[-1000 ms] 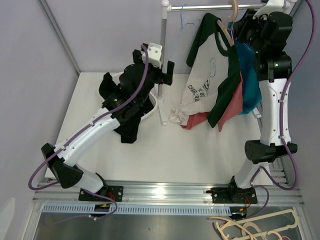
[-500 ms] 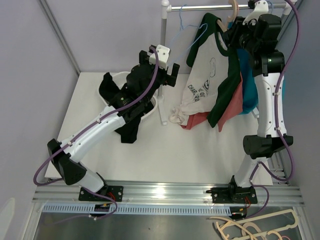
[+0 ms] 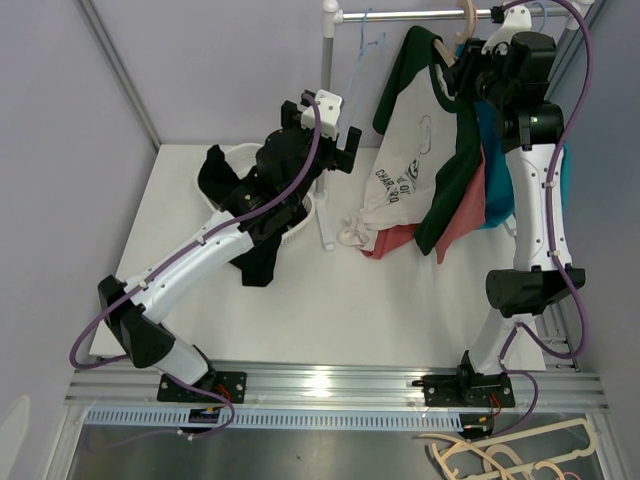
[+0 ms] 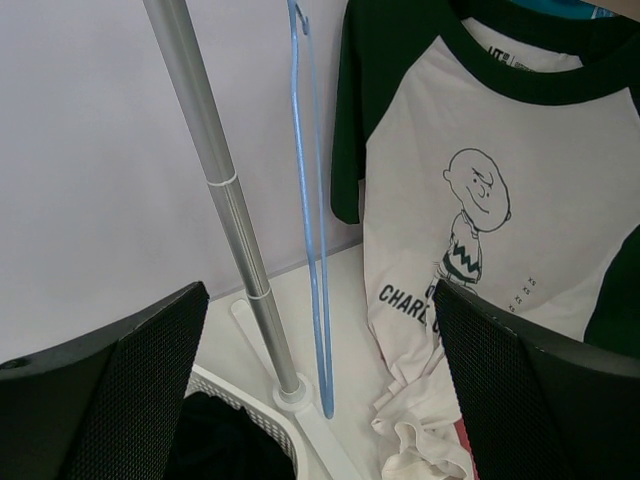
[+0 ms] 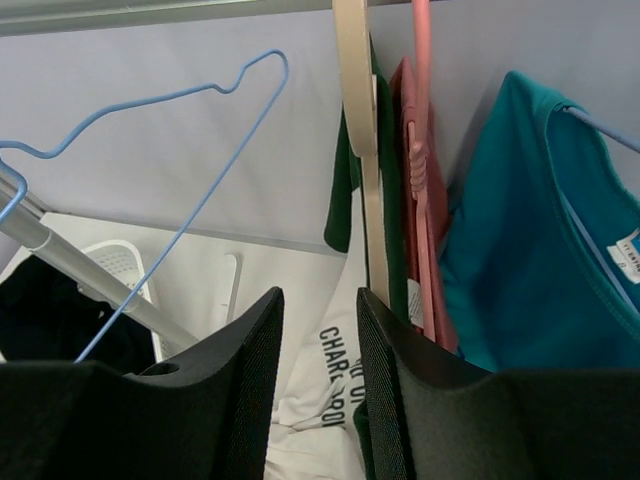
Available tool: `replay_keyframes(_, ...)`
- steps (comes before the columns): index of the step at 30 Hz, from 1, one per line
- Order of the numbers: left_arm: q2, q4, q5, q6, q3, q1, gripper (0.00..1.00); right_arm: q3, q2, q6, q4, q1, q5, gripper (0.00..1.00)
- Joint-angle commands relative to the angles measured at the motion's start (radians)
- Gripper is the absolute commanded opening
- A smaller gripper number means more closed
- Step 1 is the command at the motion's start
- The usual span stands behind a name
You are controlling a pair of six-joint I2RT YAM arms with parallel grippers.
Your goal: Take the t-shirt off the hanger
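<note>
A white t-shirt with dark green sleeves and a cartoon print (image 3: pixel 405 160) hangs on a cream hanger (image 3: pixel 463 25) from the rail; its hem is bunched on the table. It also shows in the left wrist view (image 4: pixel 480 200) and the right wrist view (image 5: pixel 335 340). My right gripper (image 3: pixel 462 72) is high beside the cream hanger (image 5: pixel 355 120), its jaws a little apart and empty (image 5: pixel 318 300); the hanger's arm runs down behind the right finger. My left gripper (image 3: pixel 318 135) is wide open and empty (image 4: pixel 320 300), by the rack pole, facing the shirt.
A pink shirt (image 3: pixel 465 215) and a teal shirt (image 3: pixel 495 160) hang right of the white one. An empty blue wire hanger (image 4: pixel 310 200) hangs near the rack pole (image 4: pixel 225 200). A white basket (image 3: pixel 300 225) with black clothing stands at the left. Spare hangers (image 3: pixel 510 455) lie below the front edge.
My left gripper has barely moved. My right gripper has moved down a little. The blue hanger has swung.
</note>
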Motion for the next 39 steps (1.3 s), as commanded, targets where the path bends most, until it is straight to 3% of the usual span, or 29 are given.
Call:
replay_keyframes(1,0.006,0.048,0.007,0.01,0.013,0.0,1.0,0.007,-0.005,-0.029,0.035,-0.006,0.032,0.4)
replay_keyframes(39,0.023,0.068,0.01,0.016,0.013,-0.007,1.0,0.007,-0.057,-0.049,0.086,-0.008,0.094,0.41)
